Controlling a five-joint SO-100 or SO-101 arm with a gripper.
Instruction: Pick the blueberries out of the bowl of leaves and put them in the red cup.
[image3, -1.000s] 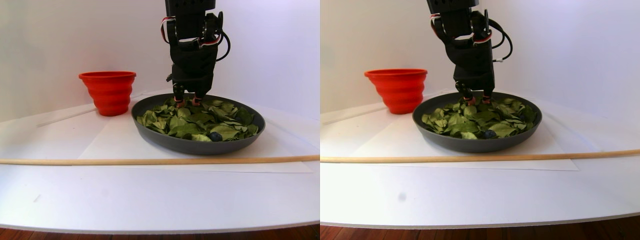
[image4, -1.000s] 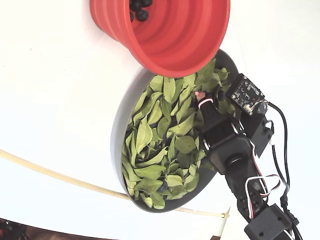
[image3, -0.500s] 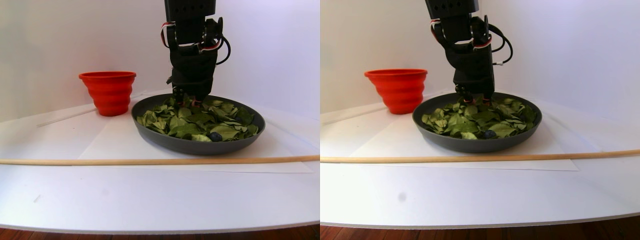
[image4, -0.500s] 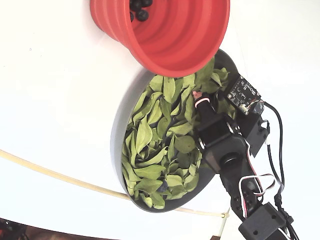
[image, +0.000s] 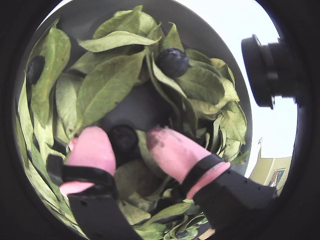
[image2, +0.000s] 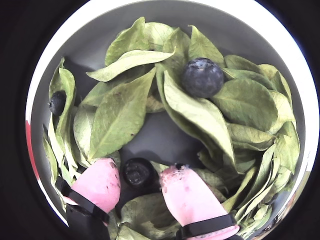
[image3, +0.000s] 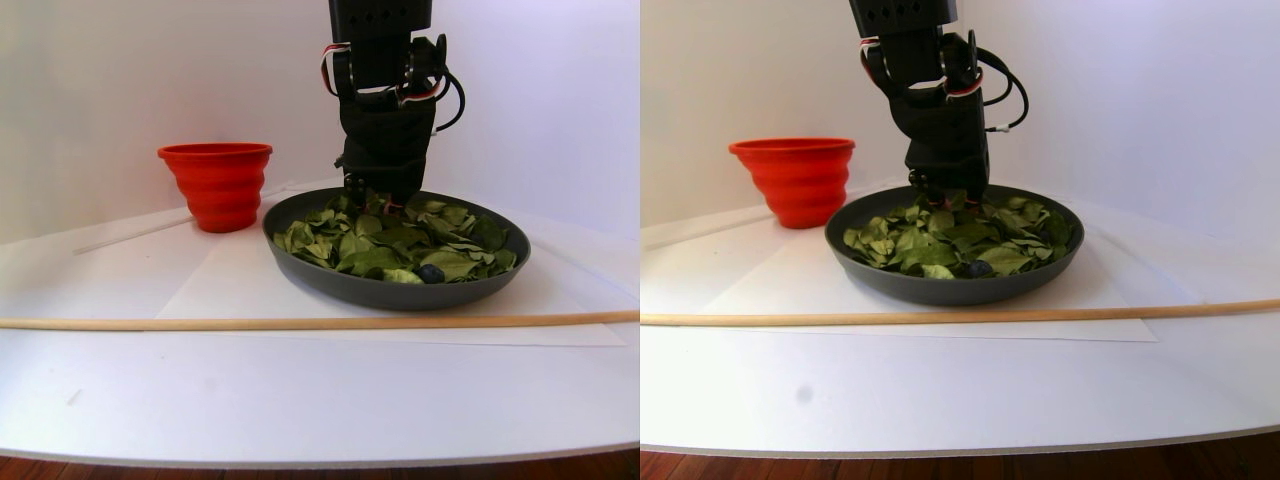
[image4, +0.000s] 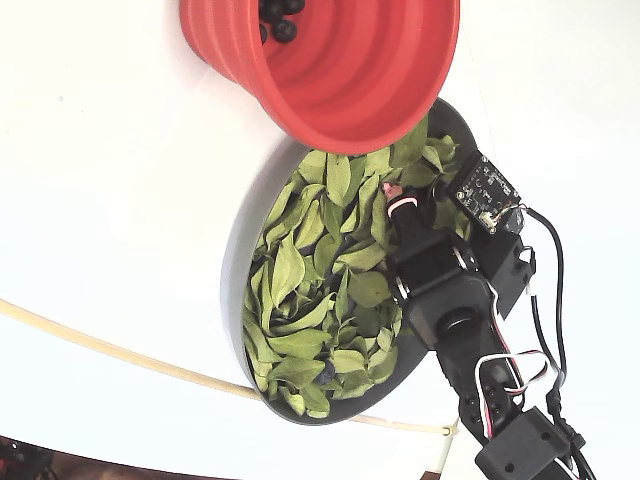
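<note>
my hand (image2: 142, 187) is down among the leaves (image2: 120, 110) in the bowl (image2: 165, 10), its pink fingertips (image2: 100, 182) spread to either side of one blueberry (image2: 137, 171). in both wrist views the berry sits between the tips on a bare patch of the bowl floor, close to the left tip, but the tips do not look pressed against it, so the hand is released, not yet grasping. i judge they straddle the berry like this so that closing catches it alone and not the leaves around it.

a larger blueberry (image2: 202, 77) rests on a leaf further ahead, and another (image2: 57, 102) peeks out at the left edge of the heap, so more picking remains. in the fixed view the red cup (image4: 330, 70) stands just beside the bowl's rim, with dark berries (image4: 277, 20) already inside, which keeps the carry short. a thin wooden stick (image3: 300, 322) lies across the table (image3: 300, 400) in front of the bowl.
</note>
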